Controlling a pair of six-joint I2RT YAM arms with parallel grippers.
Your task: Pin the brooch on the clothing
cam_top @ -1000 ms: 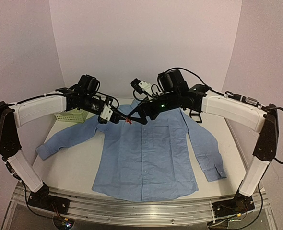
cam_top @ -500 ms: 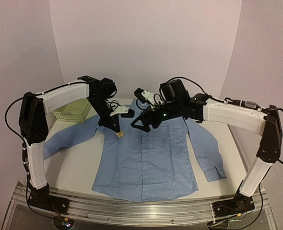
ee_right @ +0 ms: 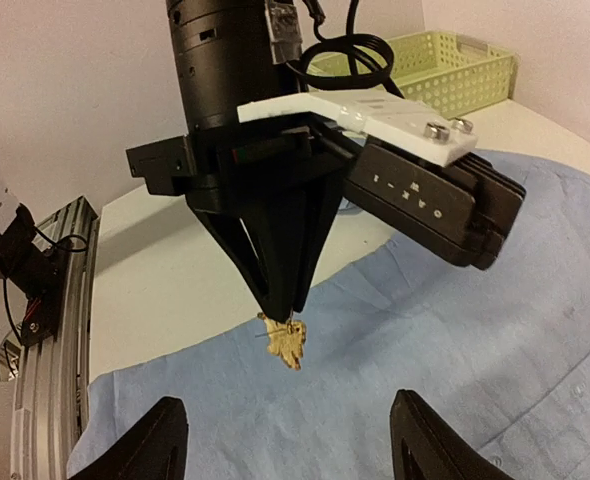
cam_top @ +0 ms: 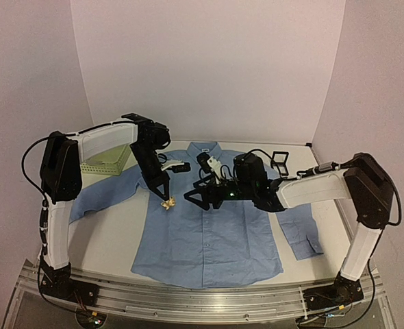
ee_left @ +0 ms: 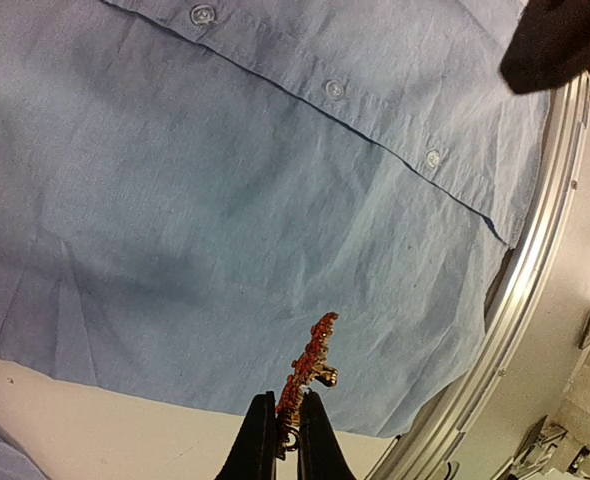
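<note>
The light blue shirt [cam_top: 209, 219] lies flat on the table, collar at the back. My left gripper [cam_top: 165, 198] points down and is shut on the brooch [cam_top: 167, 203], holding it well above the shirt's left chest edge. In the left wrist view the orange-red brooch [ee_left: 307, 367] sticks out from between the shut fingers [ee_left: 259, 440] over the blue cloth [ee_left: 225, 180]. My right gripper [cam_top: 196, 195] is open and empty, well above the shirt just right of the brooch. In the right wrist view the brooch [ee_right: 286, 343] shows its gold back and pin, hanging from the left gripper [ee_right: 287, 312].
A green mesh basket [cam_top: 106, 159] stands at the back left, also in the right wrist view [ee_right: 440, 65]. A small black-framed box [cam_top: 280, 160] sits at the back right. The table's metal rail [ee_left: 535, 290] runs along the shirt hem.
Both arms have come down toward the shirt. The left gripper has lowered the brooch but still holds it well above the cloth. The right gripper has come down beside it.
</note>
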